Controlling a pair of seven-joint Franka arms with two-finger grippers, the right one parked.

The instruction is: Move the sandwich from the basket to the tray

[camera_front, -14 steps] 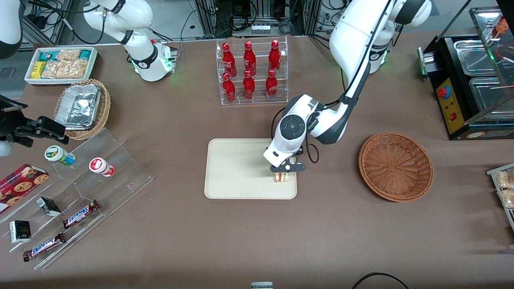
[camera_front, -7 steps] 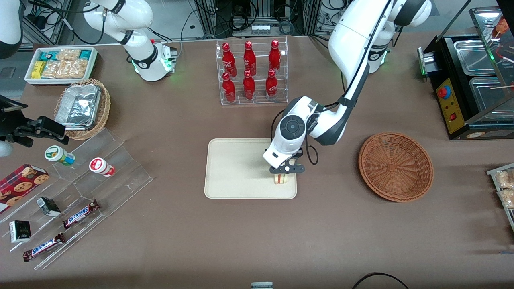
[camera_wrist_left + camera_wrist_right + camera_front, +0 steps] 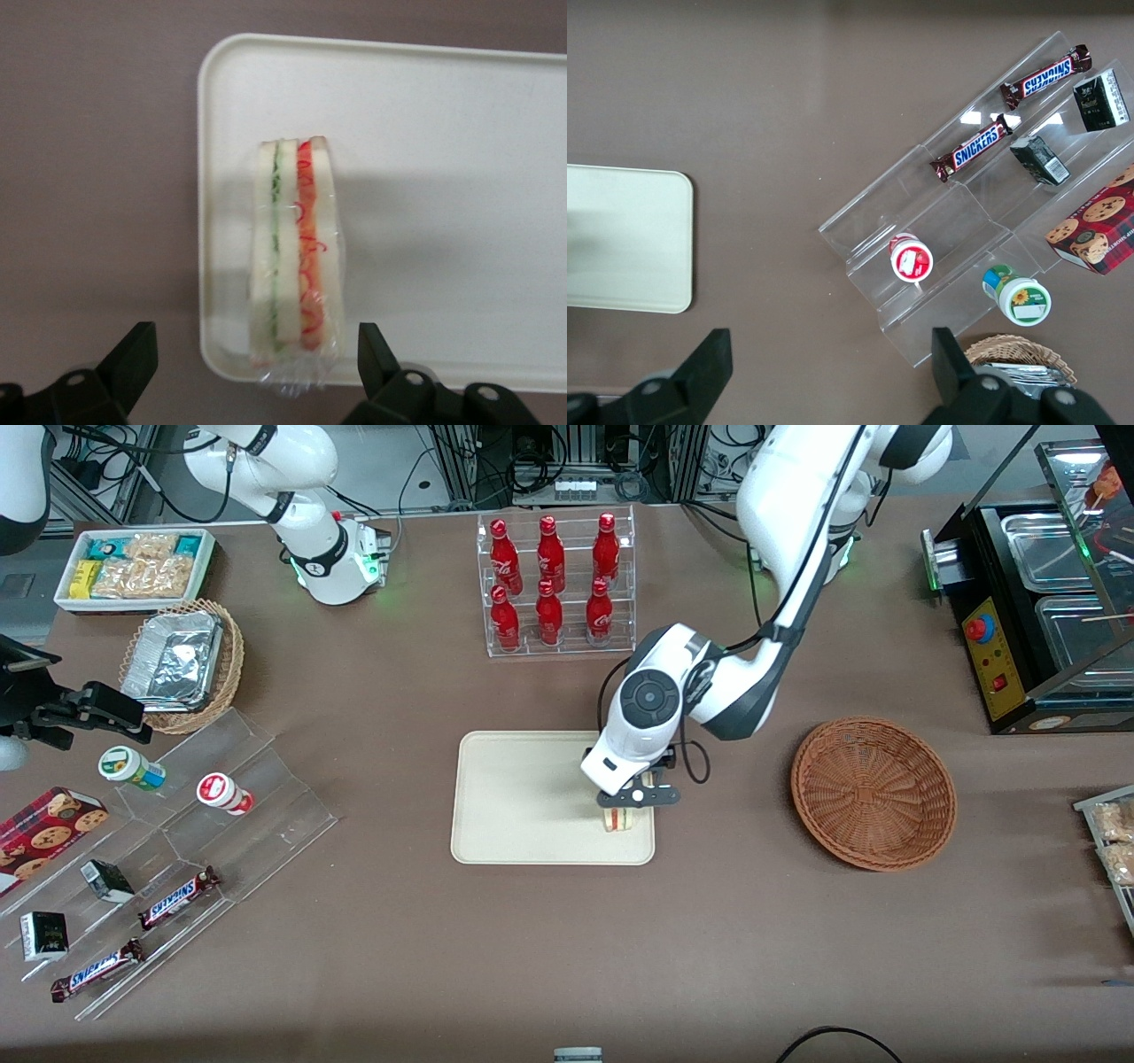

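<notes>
The sandwich [image 3: 621,820], a pale wrapped wedge with red, orange and green layers, stands on edge on the cream tray [image 3: 523,797], by the tray's short side nearest the basket. In the left wrist view the sandwich [image 3: 294,257] rests on the tray [image 3: 443,177] near its rim, apart from both fingers. My left gripper [image 3: 634,795] hangs just above the sandwich, open and empty; in the wrist view the gripper [image 3: 255,363] has its fingers spread wide on either side. The reddish-brown basket [image 3: 873,793] sits empty toward the working arm's end.
A clear rack of red bottles [image 3: 555,583] stands farther from the camera than the tray. A clear stepped shelf with snacks [image 3: 168,850], a tan wicker basket with foil container [image 3: 182,664] and a white snack bin [image 3: 135,567] lie toward the parked arm's end. A black food warmer [image 3: 1036,602] stands near the basket.
My left gripper has risen slightly off the sandwich, which stays on the tray. The arm's wrist has lifted a little.
</notes>
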